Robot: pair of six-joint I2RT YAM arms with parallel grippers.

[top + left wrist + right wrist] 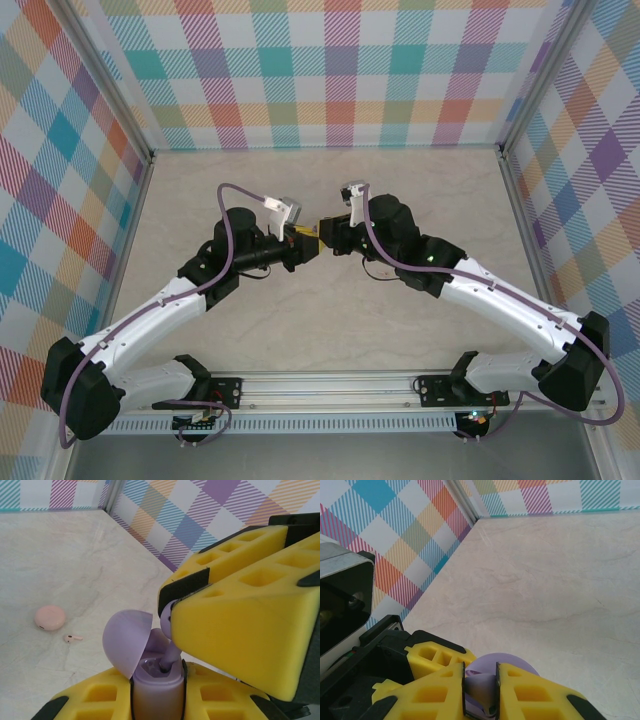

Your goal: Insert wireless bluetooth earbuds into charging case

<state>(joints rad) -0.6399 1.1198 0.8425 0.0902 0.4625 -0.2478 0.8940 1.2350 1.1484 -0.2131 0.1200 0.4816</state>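
My left gripper (157, 692) is shut on a purple charging case (157, 695), held upright with its round lid (125, 640) swung open to the left. From the upper right, my right gripper's yellow fingers (235, 625) come down over the case. They pinch a purple earbud (170, 655) whose stem tip sits in the case's slot. In the right wrist view my right gripper (480, 692) is shut on that earbud (482, 685), with the case lid (512, 661) just beyond. From above, the left gripper (300, 241) and right gripper (329, 233) meet at mid-table.
A closed pink case (50, 617) lies on the marble table (75, 565) to the right, with a pale pink earbud (73, 638) just beside it. Plaid walls (330, 70) enclose the table on three sides.
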